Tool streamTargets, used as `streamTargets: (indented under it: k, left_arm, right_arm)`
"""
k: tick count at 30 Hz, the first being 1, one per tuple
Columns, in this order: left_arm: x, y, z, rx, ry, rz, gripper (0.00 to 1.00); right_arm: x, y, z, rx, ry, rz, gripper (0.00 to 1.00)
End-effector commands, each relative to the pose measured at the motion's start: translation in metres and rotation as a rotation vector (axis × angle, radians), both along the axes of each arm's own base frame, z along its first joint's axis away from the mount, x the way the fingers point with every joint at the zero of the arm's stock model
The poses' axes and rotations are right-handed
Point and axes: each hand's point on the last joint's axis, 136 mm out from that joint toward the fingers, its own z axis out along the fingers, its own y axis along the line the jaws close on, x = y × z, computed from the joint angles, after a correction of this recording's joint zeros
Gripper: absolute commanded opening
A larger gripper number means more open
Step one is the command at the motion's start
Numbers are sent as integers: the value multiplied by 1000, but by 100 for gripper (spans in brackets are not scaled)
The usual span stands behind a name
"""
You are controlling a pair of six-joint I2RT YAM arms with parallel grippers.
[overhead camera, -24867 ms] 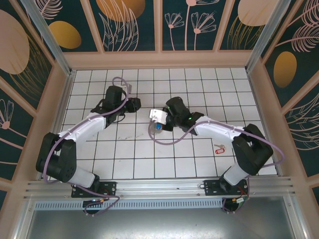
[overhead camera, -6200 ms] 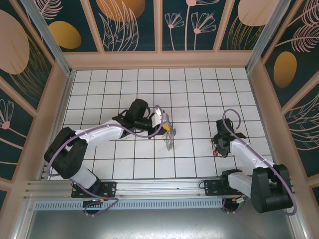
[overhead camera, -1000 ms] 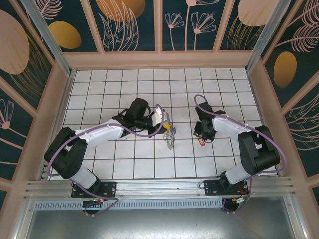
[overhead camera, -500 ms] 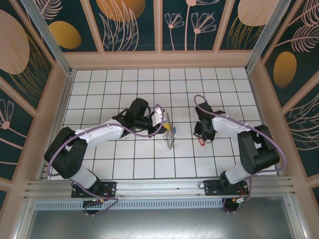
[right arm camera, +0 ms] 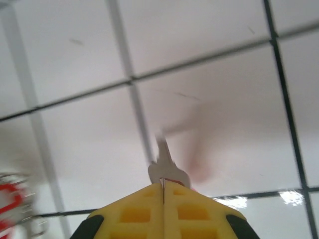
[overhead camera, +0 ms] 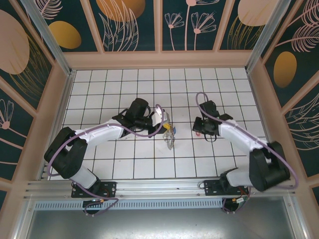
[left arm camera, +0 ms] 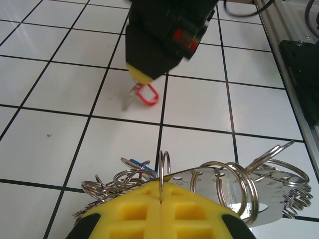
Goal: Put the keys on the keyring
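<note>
Nearest us, our left gripper (left arm camera: 162,194) has its yellow pads (left arm camera: 134,214) clamped on the thin silvery metal keyring (left arm camera: 269,191) fringed with wire loops, turning the loops toward the other arm, we judge for threading. Beyond, our right gripper (left arm camera: 144,72) reaches in low, tip tilted down, pinching a tiny silver key with a red tag (left arm camera: 142,94) just short of those loops.

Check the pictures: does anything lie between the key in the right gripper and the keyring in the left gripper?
Nothing visible does. In the left wrist view, bare white tile separates the key, pinched in the right gripper, from the keyring held in the left gripper.
</note>
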Motion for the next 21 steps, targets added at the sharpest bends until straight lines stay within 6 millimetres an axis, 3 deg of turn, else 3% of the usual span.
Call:
streamTargets:
  k: [1,4,8,14,21]
  left_arm:
    - [7,-8,11,-49,-9,0,0]
    - [8,-9,15,-76,0,10,0]
    - [10,-11,20,-100,-2,28,0]
    - [11,-11,24,-114,-1,40,0]
    - [10,-11,24,-123,6,35,0]
  right_arm:
    - [11,31,54,82,-326,254,0]
    - [-1,46,86,112,-555,444,0]
    - [-18,57,109,92,-750,633,0]
    - [-46,78,118,124,-862,877,0]
    - [-53,83,125,117,-921,950,0]
